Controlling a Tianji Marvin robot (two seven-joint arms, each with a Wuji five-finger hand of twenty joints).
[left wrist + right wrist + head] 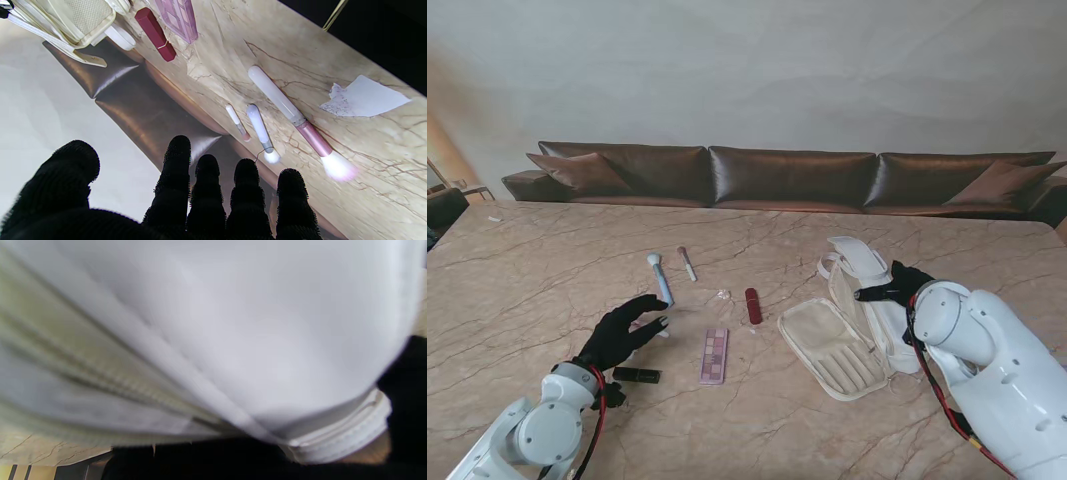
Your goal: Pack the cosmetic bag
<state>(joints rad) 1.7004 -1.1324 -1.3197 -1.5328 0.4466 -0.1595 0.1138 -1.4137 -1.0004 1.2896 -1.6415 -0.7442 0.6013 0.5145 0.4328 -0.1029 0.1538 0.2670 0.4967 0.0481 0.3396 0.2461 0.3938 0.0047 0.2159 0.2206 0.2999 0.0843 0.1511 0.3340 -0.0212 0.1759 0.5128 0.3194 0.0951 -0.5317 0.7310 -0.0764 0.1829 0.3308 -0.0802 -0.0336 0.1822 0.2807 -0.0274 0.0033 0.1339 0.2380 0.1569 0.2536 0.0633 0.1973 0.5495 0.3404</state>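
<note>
A: Where's the cosmetics bag (842,345)?
B: On the tabletop (547,270), right side, lying unzipped and spread. Right robot hand (895,285) grips its raised flap.
A: Left robot hand (622,333)?
B: Fingers spread, holding nothing, just beside the blue brush (660,280). Palette (714,356) and red lipstick (753,305) lie between hand and bag.

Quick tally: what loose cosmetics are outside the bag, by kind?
Brushes: 3
Lipstick: 1
Palette: 1
Black tube: 1
Total: 6
A small pale bit near the lipstick is too small to identify, so it is not counted.
</note>
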